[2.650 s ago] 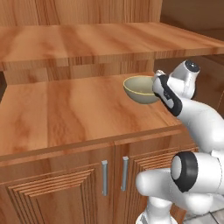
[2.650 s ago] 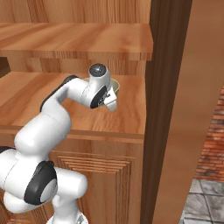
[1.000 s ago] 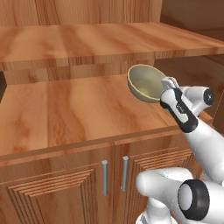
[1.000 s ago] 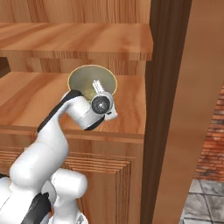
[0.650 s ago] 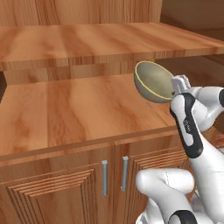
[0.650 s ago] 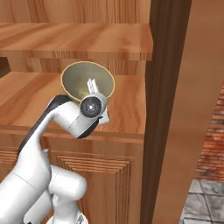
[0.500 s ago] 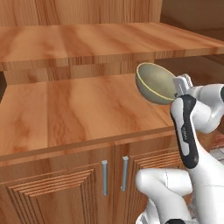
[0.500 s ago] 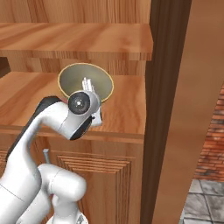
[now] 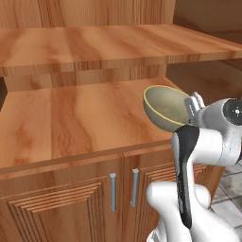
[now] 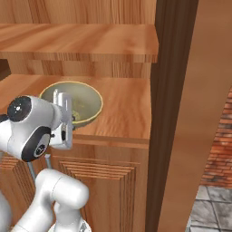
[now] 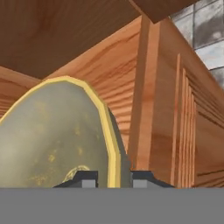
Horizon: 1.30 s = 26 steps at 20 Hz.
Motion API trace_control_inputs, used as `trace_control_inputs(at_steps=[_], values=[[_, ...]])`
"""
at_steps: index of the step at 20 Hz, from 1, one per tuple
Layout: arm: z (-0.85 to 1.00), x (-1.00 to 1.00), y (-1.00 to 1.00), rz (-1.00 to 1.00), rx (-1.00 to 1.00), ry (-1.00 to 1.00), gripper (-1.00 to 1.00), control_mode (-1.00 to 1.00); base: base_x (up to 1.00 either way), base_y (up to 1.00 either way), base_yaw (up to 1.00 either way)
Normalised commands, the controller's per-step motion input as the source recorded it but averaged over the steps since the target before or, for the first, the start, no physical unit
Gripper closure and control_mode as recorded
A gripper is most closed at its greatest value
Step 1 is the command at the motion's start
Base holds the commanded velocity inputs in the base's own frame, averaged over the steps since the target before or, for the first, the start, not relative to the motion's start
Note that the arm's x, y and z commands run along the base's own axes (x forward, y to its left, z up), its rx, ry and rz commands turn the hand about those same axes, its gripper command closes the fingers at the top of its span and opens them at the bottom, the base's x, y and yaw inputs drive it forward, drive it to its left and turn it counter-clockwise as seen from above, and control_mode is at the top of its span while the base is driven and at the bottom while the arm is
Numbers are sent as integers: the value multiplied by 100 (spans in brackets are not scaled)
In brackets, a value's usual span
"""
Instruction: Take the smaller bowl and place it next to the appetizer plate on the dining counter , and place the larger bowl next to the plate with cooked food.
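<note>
At the wooden cabinet, my arm holds the larger bowl off the lower shelf, the gripper clamped on its yellowish rim. From the camera behind the arm on the left, I see the olive-tan bowl tipped on its side, its hollow facing left and slightly up, hanging just above the front right part of the shelf surface and clear of it. The white fingers rise at the bowl's right edge, with the arm's dark-jointed wrist just behind them.

From the right-hand camera, the bowl sits behind the gripper and the round white wrist, its open face turned toward me, above the shelf near the cabinet's front edge. A tall wooden side panel stands to the right of it, and the upper shelf runs above.

Looking along the hand, I find the two dark fingertips set either side of the bowl's yellow rim, one inside the hollow and one on the outer wall. Wood grain from the cabinet rises behind the bowl, and grey tiles show at the upper right corner.

Two metal door handles hang on the cabinet doors below the shelf.
</note>
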Motion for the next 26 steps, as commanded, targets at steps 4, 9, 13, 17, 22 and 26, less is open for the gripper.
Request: trace_control_inputs(at_steps=[4,9,13,17,22,26], values=[[-10,-100,58,-1,-6,5,100,-100,0,0,0],[-40,-100,39,0,-8,4,100,-100,0,0,0],[-97,-98,-1,-13,-15,10,100,-100,0,0,0],[-74,-56,-20,-30,-21,-10,100,-100,0,0,0],[-15,-1,-4,-15,-11,-18,100,-100,0,0,0],[-3,-1,0,-3,-4,-19,100,-100,0,0,0]])
